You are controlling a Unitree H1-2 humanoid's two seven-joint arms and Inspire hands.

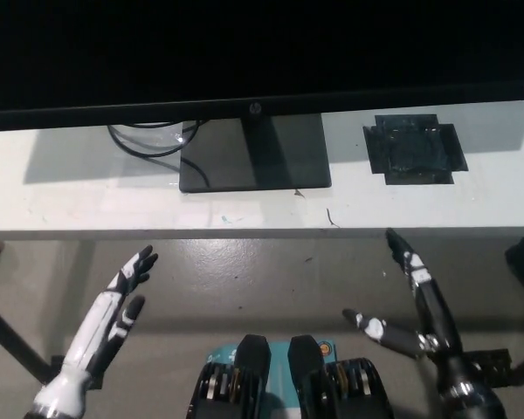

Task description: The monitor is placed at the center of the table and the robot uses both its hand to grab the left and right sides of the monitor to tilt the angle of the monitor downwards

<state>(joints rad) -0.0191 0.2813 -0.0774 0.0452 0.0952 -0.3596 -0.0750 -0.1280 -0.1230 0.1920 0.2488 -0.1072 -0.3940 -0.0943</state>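
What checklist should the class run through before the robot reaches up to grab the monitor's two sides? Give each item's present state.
1. Monitor stands on the table, base flat: ok.
2. Left hand open and holding nothing: ok.
3. Right hand open and holding nothing: ok.
4. Both hands at the screen's sides: not ok, they are below the table edge.
5. Cable behind the base free of the hands' path: cannot tell.
6. Monitor's side edges in view: not ok, the screen runs past the picture on both sides.
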